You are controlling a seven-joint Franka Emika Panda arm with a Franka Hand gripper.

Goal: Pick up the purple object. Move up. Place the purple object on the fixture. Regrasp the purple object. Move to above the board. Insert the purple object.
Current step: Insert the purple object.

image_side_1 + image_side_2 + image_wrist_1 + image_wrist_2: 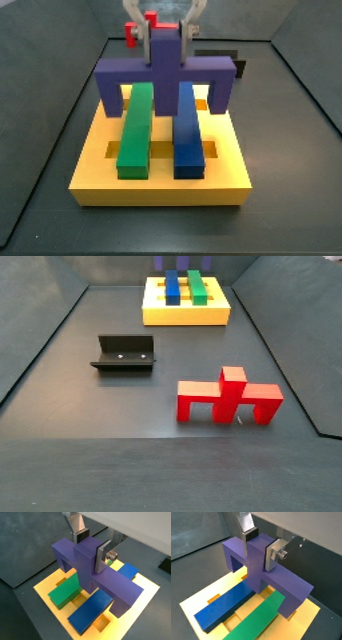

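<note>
My gripper (163,30) is shut on the upright stem of the purple object (160,72), a silver finger (101,558) on each side of it. The purple object (110,582) stands upright over the yellow board (160,185), its bar crossing the green bar (134,130) and the blue bar (189,135). Its legs come down outside the two bars, still in the air, clear above the board (204,594). The black fixture (124,353) stands bare on the floor, apart from the board (187,314).
A red pronged piece (227,396) stands on the dark floor, to the right of the fixture in that side view. Dark walls close in the floor on the sides.
</note>
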